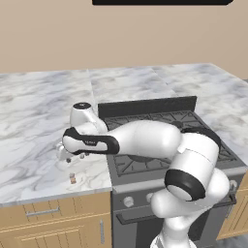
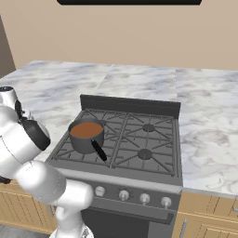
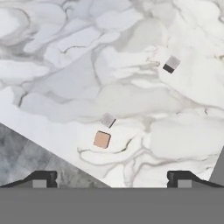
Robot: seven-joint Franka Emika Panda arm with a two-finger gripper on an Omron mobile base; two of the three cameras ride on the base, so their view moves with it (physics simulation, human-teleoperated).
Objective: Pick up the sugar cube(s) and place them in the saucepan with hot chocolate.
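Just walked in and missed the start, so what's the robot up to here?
The arm has its claw open above the marble counter left of the stove, holding nothing. Below it lie three sugar cubes: a tan one, a grey one right by it, and another farther off. The saucepan of hot chocolate sits on a front burner.

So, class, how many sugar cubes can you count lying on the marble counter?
3. In the hand view, a tan sugar cube lies nearest the fingertips, a pale grey one just beyond it, apart, and a third further off towards the upper right. None looks hidden.
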